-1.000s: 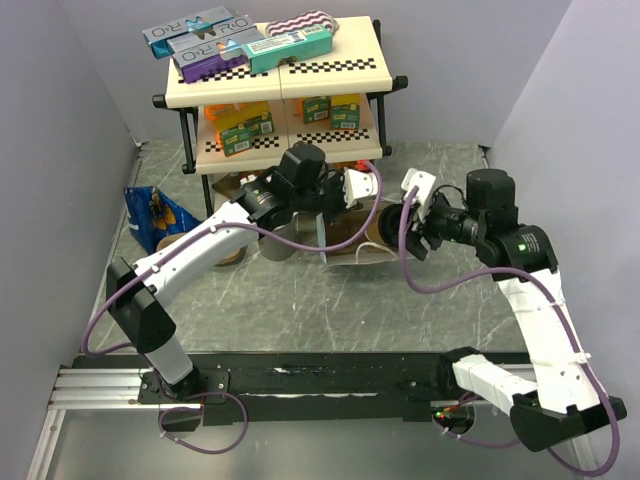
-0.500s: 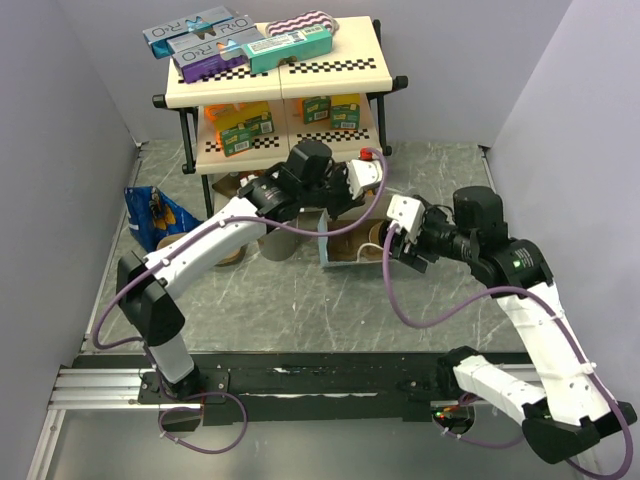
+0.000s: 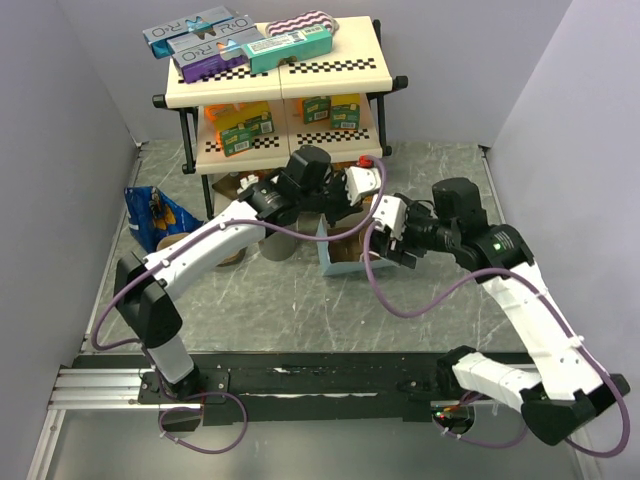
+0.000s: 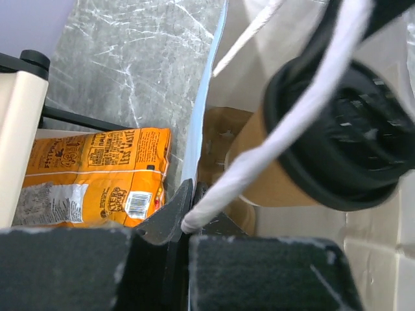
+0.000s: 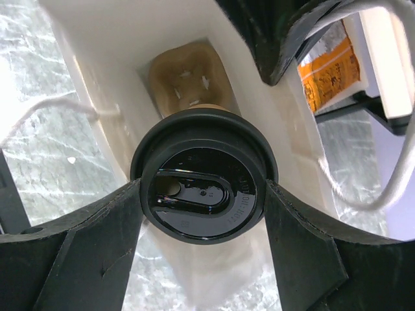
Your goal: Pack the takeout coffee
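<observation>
You see the takeout coffee at the centre of the right wrist view, with a glossy black lid over a tan kraft wall. The paper bag around it is white inside. Above the lid, the pulp carrier is brown. Your worktop is grey, veined white like marble. Lower left in the left wrist view, the snack packet is orange with black lettering.

right gripper grips the takeout coffee inside a white bag.
</observation>
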Motion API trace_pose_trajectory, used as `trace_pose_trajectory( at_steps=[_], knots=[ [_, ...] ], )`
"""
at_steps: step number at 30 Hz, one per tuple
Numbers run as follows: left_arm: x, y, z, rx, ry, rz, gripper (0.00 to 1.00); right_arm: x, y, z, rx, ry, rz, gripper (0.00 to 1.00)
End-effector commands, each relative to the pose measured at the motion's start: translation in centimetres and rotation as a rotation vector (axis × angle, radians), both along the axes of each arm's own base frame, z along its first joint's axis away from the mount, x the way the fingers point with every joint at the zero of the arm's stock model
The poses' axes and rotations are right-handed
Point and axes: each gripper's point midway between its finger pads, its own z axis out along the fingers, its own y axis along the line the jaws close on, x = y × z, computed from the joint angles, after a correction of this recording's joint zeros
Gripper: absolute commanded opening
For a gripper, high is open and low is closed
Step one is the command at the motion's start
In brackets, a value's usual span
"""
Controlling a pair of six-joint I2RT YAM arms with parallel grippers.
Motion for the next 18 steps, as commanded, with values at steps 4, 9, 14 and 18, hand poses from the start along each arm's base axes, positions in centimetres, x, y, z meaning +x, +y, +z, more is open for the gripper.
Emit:
trace_pose_trajectory(
  at_steps=[4, 9, 14, 18],
  knots=[
    [-1.0, 0.8, 4.9, -0.095, -0.114, -0.035, 0.01, 0.7, 2.0, 2.2, 0.081, -0.007, 0.039, 0.00],
    [-1.5, 0.5, 5.5, -0.119, -0.083, -0.042, 0.01, 0.4, 1.9, 0.5, 0.050, 0.005, 0.062, 0.00],
    [-1.7, 0.4, 5.8, -0.145, -0.032, -0.021, 0.01, -0.8, 1.9, -1.4, -0.014, -0.038, 0.118, 0.00],
    [-1.3, 0.6, 6.2, -0.170, -0.026, 0.024, 0.01, -2.1, 1.8, -4.8, -0.094, -0.064, 0.183, 0.00]
  ],
)
